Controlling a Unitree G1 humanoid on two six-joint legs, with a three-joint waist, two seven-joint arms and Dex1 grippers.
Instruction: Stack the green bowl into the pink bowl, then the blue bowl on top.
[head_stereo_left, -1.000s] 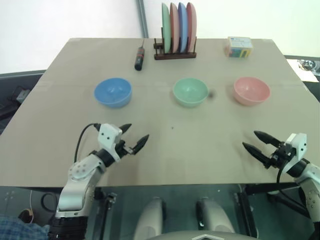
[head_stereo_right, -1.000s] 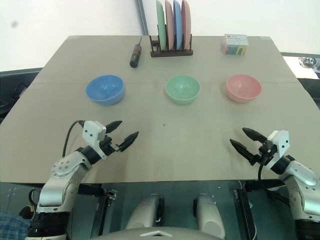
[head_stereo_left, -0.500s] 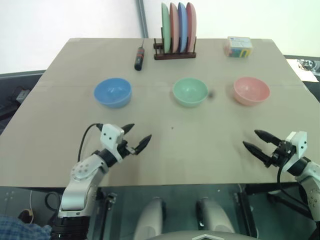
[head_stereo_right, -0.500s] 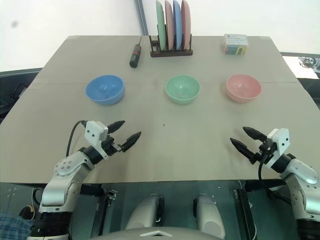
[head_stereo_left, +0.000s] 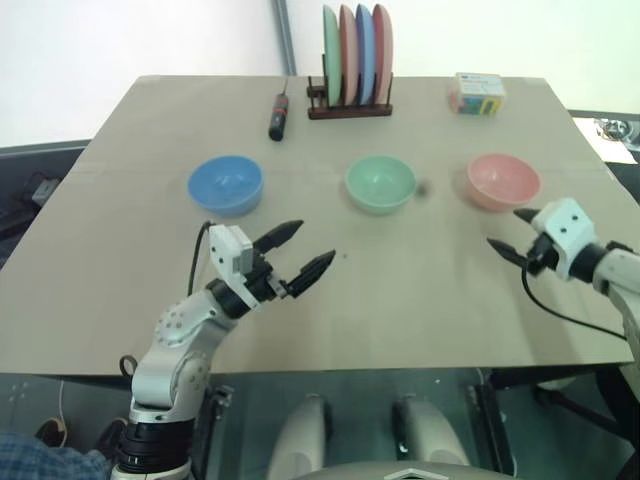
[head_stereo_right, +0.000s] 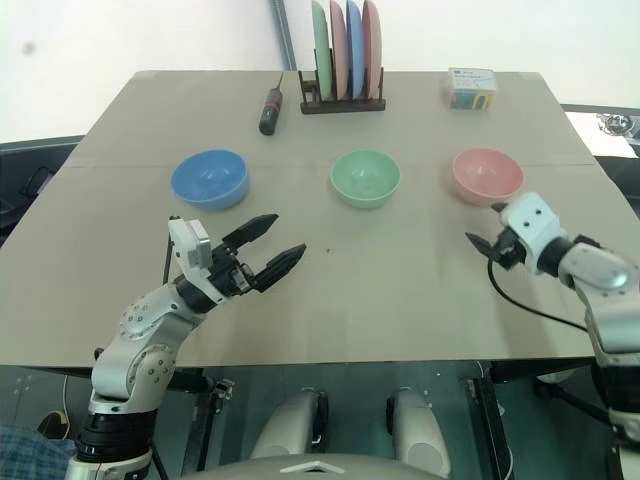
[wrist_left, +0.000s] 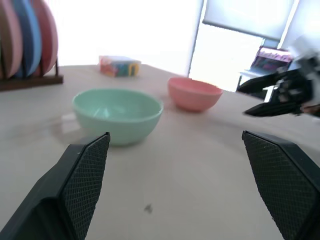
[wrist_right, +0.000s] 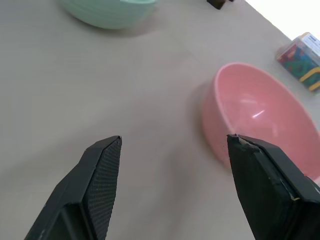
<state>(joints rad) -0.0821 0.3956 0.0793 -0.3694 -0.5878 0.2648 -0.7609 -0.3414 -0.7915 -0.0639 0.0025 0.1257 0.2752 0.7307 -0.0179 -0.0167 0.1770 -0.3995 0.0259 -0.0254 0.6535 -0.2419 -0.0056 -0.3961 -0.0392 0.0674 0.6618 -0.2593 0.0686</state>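
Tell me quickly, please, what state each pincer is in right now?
Left pincer: open, holding nothing, over the table short of the green bowl.
Right pincer: open, holding nothing, close beside the pink bowl.

Tan table (head_stereo_left: 120, 300), matte and plain, with a faint seam running across behind the bowls. Green bowl (head_stereo_left: 380, 184) taken as landmark, upright near the middle. Blue bowl (head_stereo_left: 225, 184) well to its left in the same row, pink bowl (head_stereo_left: 503, 181) well to its right, all three apart and resting open side up. Small dark speck (head_stereo_left: 423, 187) just right of the green bowl. Behind it, near the far edge, stood a dark wooden rack (head_stereo_left: 349, 108) holding four upright plates. Black-handled screwdriver (head_stereo_left: 278, 116) behind and left of it. Colourful small box (head_stereo_left: 477, 94) behind and right, at the far edge.
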